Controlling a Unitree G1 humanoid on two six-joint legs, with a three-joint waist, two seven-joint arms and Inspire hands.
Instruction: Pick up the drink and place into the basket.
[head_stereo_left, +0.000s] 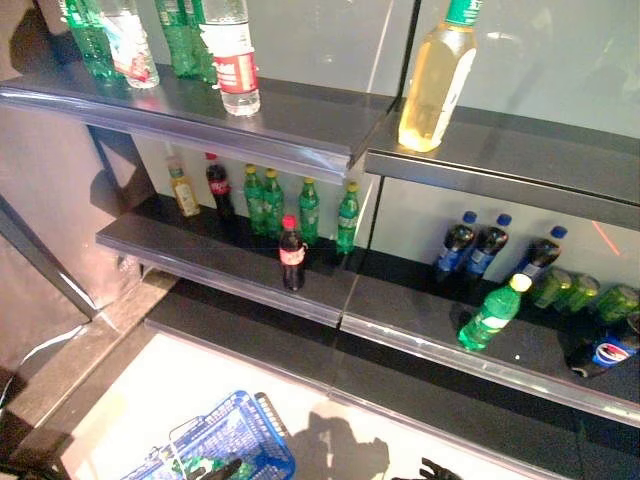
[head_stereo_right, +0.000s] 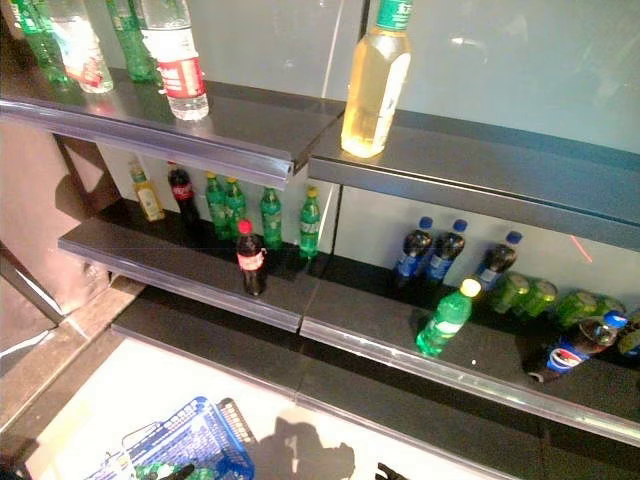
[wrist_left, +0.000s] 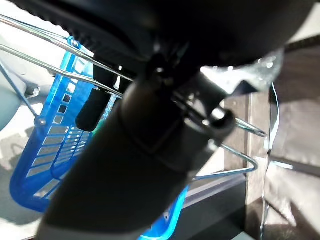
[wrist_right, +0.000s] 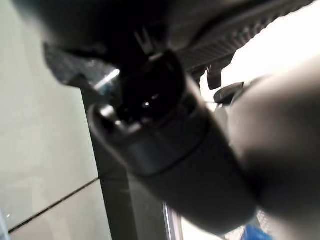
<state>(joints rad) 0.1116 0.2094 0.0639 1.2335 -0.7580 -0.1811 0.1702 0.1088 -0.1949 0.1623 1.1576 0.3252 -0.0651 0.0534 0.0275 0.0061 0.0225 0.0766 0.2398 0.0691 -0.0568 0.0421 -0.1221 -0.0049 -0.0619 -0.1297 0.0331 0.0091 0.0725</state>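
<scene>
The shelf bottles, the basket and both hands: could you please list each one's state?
Yellow drink bottle: upright, capped, upper shelf.
Cola bottle: upright, alone near middle shelf's front edge.
Green bottle with pale cap: upright.
Blue-labelled cola bottle: upright.
Blue basket: hanging from left hand, wire handle raised.
Left hand: curled round basket handle.
Right hand: fingers open.

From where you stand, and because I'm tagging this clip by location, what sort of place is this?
Probably a shop drinks aisle or a mock-up of one: dark shelves lined with bottles like a cola bottle, and a blue shopping basket in my left hand.

right hand cut off at edge, basket partly cropped
</scene>
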